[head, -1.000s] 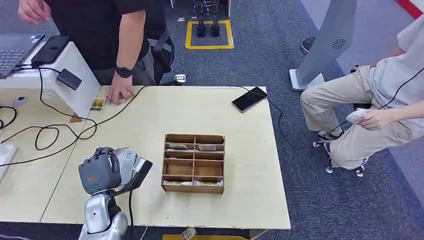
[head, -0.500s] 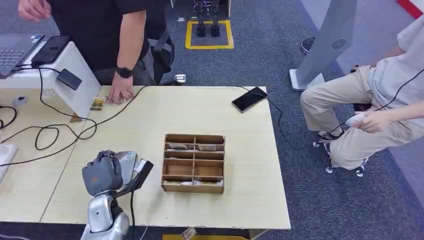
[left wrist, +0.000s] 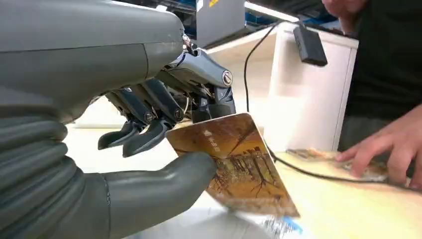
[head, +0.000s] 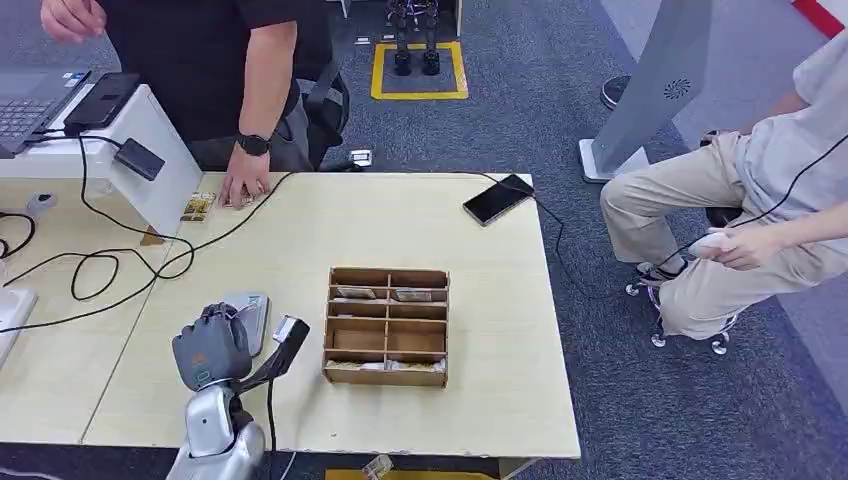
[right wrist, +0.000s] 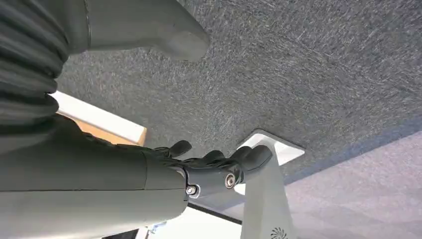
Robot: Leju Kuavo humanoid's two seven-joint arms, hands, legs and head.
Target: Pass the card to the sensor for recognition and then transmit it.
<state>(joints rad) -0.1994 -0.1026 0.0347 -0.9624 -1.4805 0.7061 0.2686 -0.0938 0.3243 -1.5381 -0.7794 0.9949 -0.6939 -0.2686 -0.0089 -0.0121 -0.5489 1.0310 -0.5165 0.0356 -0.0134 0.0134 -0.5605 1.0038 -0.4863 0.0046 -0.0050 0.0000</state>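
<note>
Glossy printed card [left wrist: 239, 164]; matt grey plastic left hand [left wrist: 124, 149]; smooth pale wood-grain table [head: 300, 230]; brown wooden box [head: 387, 325]; rough grey carpet [right wrist: 298, 74]; glossy black phone [head: 498, 198].

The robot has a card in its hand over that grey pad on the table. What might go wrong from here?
The left hand pinches the card near one edge only, so it might slip or tilt off the sensor pad. A black cable snakes close by and could snag the arm. The person's hand rests on other cards further along the table, so a wide swing might brush it.
</note>
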